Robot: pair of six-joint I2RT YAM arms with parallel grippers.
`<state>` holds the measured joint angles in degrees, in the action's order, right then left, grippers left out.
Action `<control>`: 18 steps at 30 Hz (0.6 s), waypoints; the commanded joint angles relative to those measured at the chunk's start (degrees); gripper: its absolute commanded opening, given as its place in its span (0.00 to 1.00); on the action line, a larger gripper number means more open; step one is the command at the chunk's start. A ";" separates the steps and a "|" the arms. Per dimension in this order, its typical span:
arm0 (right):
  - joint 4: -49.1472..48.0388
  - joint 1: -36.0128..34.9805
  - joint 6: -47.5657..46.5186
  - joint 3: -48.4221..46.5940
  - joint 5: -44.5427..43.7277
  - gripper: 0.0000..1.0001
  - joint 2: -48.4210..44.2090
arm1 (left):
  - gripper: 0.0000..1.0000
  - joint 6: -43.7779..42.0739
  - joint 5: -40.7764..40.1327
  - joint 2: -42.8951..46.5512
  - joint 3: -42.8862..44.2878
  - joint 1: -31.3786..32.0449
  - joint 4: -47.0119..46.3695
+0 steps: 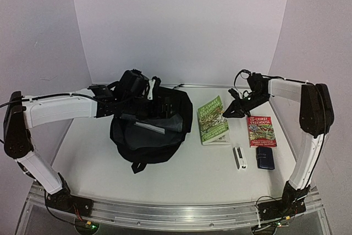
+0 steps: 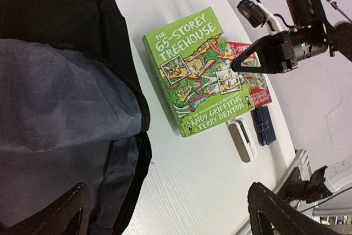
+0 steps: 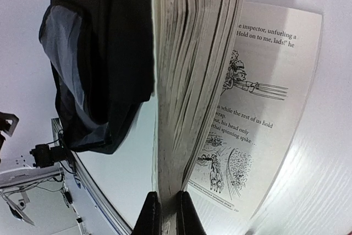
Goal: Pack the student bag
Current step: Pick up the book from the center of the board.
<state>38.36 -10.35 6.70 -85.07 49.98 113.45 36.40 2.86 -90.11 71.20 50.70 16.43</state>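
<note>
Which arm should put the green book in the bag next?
Right. The right gripper is shut on the green book's edge, just beside the bag. The left gripper is open by the bag's lining and holds nothing.

Only the two dark fingertips of the left end effector [image 2: 165, 216] show, cut off by the lower edge. The student bag [image 2: 60, 108] under it runs off the left and bottom edges. Right in front of the right end effector [image 3: 168, 216], the green book [image 3: 192, 81] runs off the top of the wrist view, its cover unseen. Below that end effector, the red book [image 2: 254, 83] is half covered. The white item [image 2: 242, 140] nearby is long and narrow.
</note>
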 commanded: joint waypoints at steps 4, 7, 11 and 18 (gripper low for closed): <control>12.29 -2.68 -15.78 -4.89 1.20 0.00 -8.01 | 1.00 -6.88 14.38 -3.73 5.50 -2.16 2.08; 14.98 -4.18 -18.23 -6.49 1.27 0.00 -8.85 | 1.00 -8.09 18.57 -3.97 4.87 -3.31 0.72; 18.82 -7.02 -21.02 -8.57 1.48 0.00 -10.68 | 1.00 -6.78 24.51 -4.19 4.04 -6.42 -0.48; 21.71 -10.89 -20.86 -11.87 1.80 0.00 -13.46 | 1.00 -0.68 31.62 -5.82 1.63 -7.36 -5.04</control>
<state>58.03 -19.78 -12.65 -92.23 48.43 105.02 31.81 27.07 -94.31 74.18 43.07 16.25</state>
